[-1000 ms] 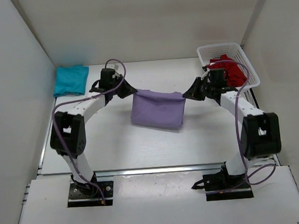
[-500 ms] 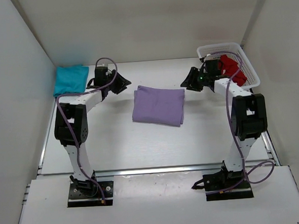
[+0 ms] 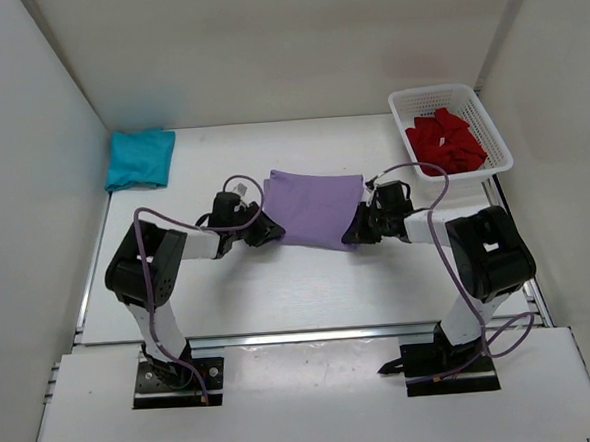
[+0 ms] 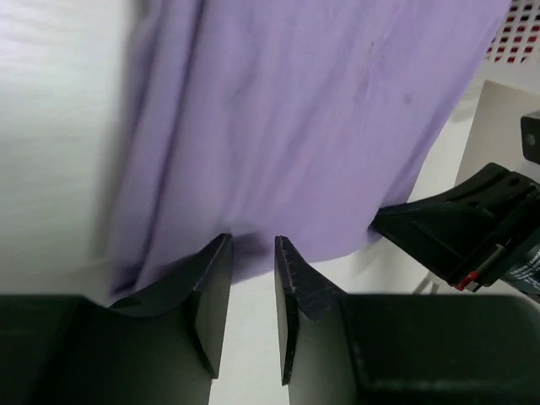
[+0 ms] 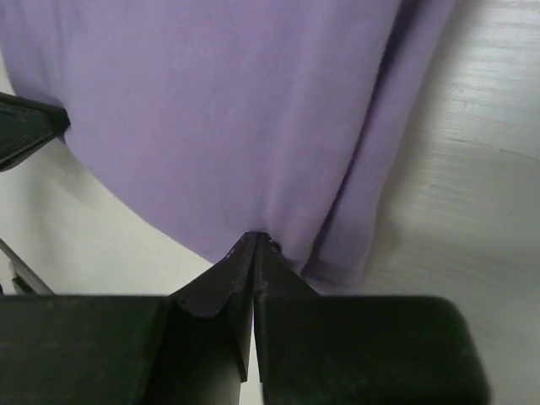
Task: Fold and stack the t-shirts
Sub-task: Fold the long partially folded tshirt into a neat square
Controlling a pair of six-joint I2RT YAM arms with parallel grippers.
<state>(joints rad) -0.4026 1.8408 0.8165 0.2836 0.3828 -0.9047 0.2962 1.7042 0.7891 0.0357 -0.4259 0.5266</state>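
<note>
The lavender t-shirt (image 3: 314, 208) lies folded flat in the middle of the table. My left gripper (image 3: 266, 230) sits low at its near left corner; in the left wrist view (image 4: 251, 245) its jaws stand apart with their tips at the shirt's (image 4: 304, 126) hem. At the near right corner my right gripper (image 3: 361, 227) is shut, its tips (image 5: 255, 238) pinching the hem of the lavender cloth (image 5: 236, 110). The teal t-shirt (image 3: 139, 157) lies folded at the far left. In the basket rests the red t-shirt (image 3: 445, 140), crumpled.
The white mesh basket (image 3: 437, 93) stands at the far right corner. White walls close in the table on the left, back and right. The right gripper's black body (image 4: 456, 228) shows across the shirt in the left wrist view.
Both grippers let go of the shirt's far corners and it dropped flat. Both arms then swung down to its near edge, where the right gripper has shut on the hem.
</note>
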